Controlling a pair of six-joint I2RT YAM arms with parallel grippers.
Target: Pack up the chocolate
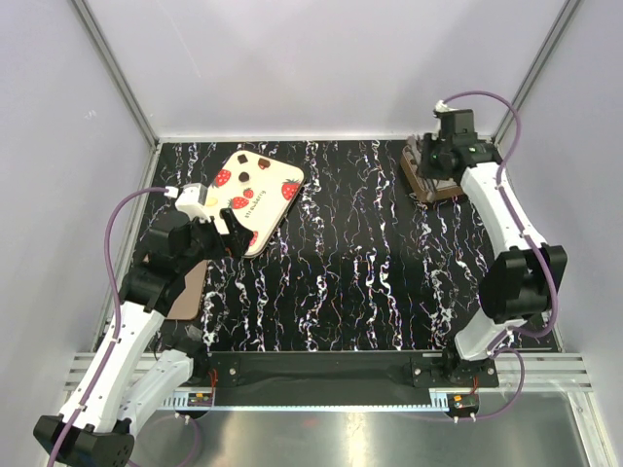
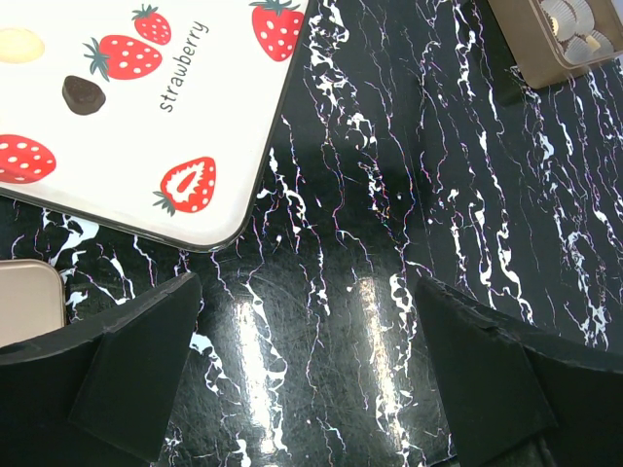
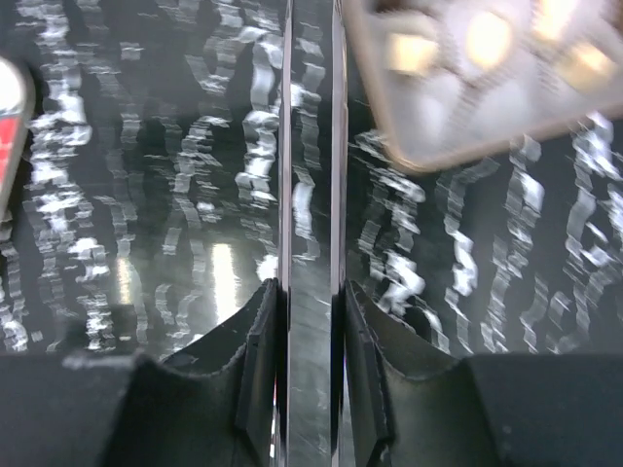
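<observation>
The small square brown tray (image 1: 435, 185) lies at the back right with pale round chocolate pieces (image 2: 574, 21) in it. In the right wrist view the tray (image 3: 487, 126) is blurred at the top right, and its pieces (image 3: 487, 39) glow gold. My right gripper (image 1: 440, 161) hovers over the tray. In its own view, the right gripper (image 3: 311, 287) is shut on a pair of thin shiny metal tongs. My left gripper (image 1: 232, 238) is open and empty above the bare table (image 2: 307, 287), just below the strawberry lid (image 2: 146, 107).
The cream strawberry lid (image 1: 258, 190) lies at the back left. A tan flat tin (image 1: 187, 292) lies under the left arm, and its corner shows in the left wrist view (image 2: 29, 302). The table is black marble-patterned (image 1: 350, 272). White walls stand close at the back and sides.
</observation>
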